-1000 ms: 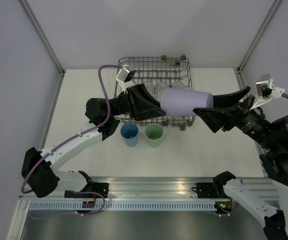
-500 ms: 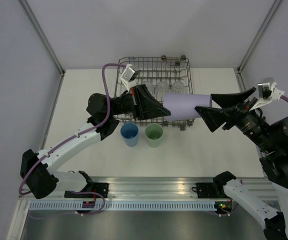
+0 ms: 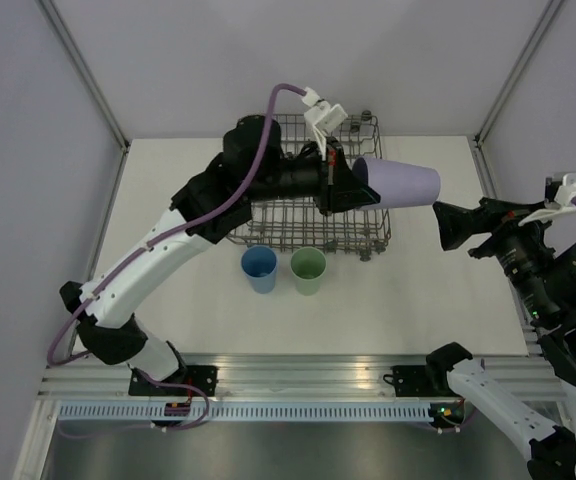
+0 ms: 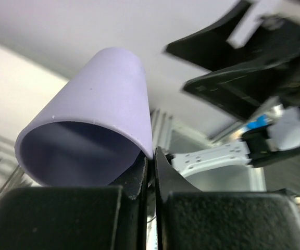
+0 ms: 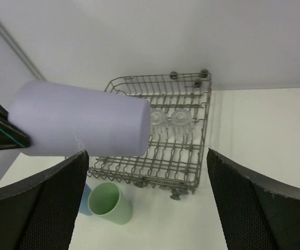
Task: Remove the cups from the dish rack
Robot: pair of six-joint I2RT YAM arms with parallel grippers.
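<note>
**Q:** What did the overhead view show that the wrist views did not?

**A:** Both arms together. The left gripper (image 3: 354, 186) held the lilac cup (image 3: 400, 183) on its side in the air, above the right end of the rack (image 3: 286, 222). The cup's base pointed toward the right gripper (image 3: 449, 226), which stood off to the right, apart from the cup. The blue cup (image 3: 259, 266) and green cup (image 3: 308, 268) stood mouth-up, side by side on the table (image 3: 168, 200) just in front of the rack.

**Q:** What did the left wrist view add?

**A:** The grip itself. The two fingers were pressed almost together on the lilac cup's rim, one inside the mouth and one outside. The camera looked straight into the open mouth.

**Q:** And the right wrist view?

**A:** The right fingers were spread wide at the lower corners of the frame, clear of the cup. Beyond them the rack's contents were visible: two clear glasses (image 5: 169, 119) sat side by side among the tines toward its right side. In the overhead view the left arm covered that spot. Whether more glasses lay behind the lilac cup could not be told.
</note>
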